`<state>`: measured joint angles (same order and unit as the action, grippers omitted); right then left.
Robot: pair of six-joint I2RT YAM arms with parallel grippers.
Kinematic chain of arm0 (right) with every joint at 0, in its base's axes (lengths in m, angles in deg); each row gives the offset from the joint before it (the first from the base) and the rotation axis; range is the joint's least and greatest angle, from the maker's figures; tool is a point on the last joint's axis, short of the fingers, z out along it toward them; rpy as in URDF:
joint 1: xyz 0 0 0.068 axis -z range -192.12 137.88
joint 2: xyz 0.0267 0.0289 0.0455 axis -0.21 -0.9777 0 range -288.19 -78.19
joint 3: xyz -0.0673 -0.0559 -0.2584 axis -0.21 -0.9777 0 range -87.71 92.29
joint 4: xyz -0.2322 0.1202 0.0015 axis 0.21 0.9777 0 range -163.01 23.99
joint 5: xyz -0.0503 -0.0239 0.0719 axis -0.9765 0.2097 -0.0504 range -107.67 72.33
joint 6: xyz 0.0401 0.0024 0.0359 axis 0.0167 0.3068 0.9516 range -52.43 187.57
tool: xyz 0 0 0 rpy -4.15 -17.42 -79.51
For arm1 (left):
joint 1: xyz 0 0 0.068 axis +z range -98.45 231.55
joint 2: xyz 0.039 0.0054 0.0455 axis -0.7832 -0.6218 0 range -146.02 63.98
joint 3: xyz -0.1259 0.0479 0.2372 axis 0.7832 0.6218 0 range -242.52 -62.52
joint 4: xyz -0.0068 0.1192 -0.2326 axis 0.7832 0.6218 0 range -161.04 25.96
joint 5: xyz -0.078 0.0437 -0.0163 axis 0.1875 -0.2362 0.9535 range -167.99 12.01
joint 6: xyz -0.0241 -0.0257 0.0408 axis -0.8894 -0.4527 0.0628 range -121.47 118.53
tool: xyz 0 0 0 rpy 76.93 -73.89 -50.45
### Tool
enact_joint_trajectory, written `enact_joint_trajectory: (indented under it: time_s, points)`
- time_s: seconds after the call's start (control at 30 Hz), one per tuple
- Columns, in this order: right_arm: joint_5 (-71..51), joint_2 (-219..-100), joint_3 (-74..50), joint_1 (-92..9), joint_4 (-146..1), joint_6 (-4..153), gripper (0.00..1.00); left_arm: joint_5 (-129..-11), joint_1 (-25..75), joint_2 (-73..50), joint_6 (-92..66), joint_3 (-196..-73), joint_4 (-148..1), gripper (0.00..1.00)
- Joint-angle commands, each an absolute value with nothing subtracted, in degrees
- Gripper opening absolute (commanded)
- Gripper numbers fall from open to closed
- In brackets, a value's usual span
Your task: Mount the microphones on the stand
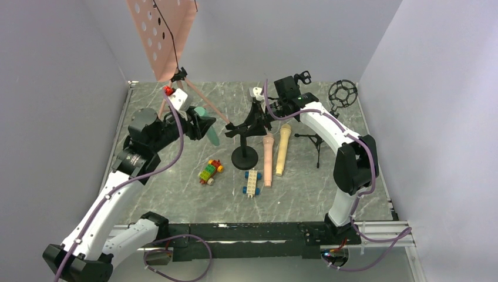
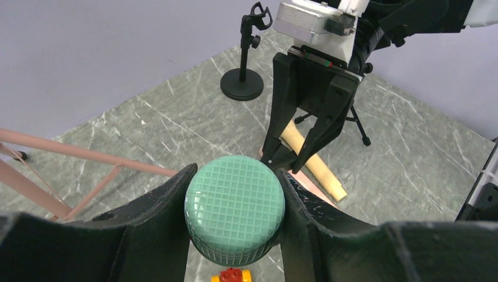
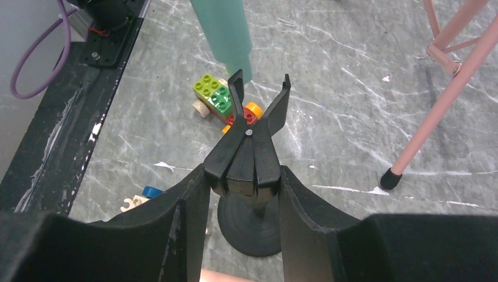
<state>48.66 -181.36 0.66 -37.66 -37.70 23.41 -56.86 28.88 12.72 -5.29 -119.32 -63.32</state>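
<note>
My left gripper (image 1: 201, 125) is clamped on the mint green microphone (image 2: 235, 210). My left fingers (image 2: 155, 220) press against both sides of its gridded round head, which fills the gap between them. The shaft points away from my wrist toward the stand (image 1: 245, 157), lifted off the table (image 1: 329, 197). My right gripper (image 3: 244, 176) is closed around the clip (image 3: 251, 138) at the top of that stand. My right fingers (image 3: 188, 205) squeeze the clip's rear end from both sides, and its two prongs stand spread in a V ahead of them. In the right wrist view the green microphone's narrow tail end hangs just beyond the tip of one prong, outside the V; whether it touches that prong I cannot tell. The stand's round black base sits on the table under the clip. The salmon pink microphone (image 1: 268, 160) and the pale tan-yellow microphone (image 1: 282, 150) lie side by side on the table just to the right of that base, heads pointing away from my bases, neither one held. Two toy-brick cars (image 1: 210, 171) sit on the table on the near side of the base, apart from both my grippers.
</note>
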Motion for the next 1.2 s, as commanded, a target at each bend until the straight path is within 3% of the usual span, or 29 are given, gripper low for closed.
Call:
enact_joint_trajectory:
  time_s: [0.0,0.37,0.47,0.6,0.63,0.83,0.9,1.07,1.17]
  points:
    - [49.4,-180.9,1.5,-38.0,-37.0,21.6,0.24,-56.4,29.1,10.7,-5.0,-123.0,-68.7,0.03]
    - [50.1,-181.5,1.9,-37.9,-36.5,21.5,0.16,-54.1,28.7,4.9,-5.2,-125.4,-73.8,0.02]
    - [50.1,-181.7,2.1,-37.9,-36.2,21.3,0.09,-53.7,28.2,3.6,-5.6,-125.3,-75.1,0.02]
    - [50.1,-181.9,2.2,-38.0,-36.0,21.2,0.09,-53.3,27.7,2.3,-5.9,-125.4,-75.8,0.02]
    - [50.2,-182.0,2.1,-38.0,-36.1,21.2,0.12,-53.3,27.6,2.1,-6.0,-125.4,-75.8,0.02]
    - [50.2,-182.0,2.2,-37.9,-35.7,21.3,0.58,-53.7,27.2,2.2,-5.7,-124.7,-75.7,0.02]
    - [50.1,-181.6,1.4,-38.0,-37.1,22.3,0.67,-53.7,27.2,2.4,-5.8,-124.5,-75.6,0.02]
    - [50.2,-181.2,0.9,-38.0,-38.3,23.3,0.69,-53.7,27.1,2.8,-5.9,-124.0,-75.5,0.02]
    - [49.9,-181.2,1.0,-37.9,-38.7,24.0,0.57,-53.8,27.1,3.0,-5.9,-123.9,-75.5,0.02]
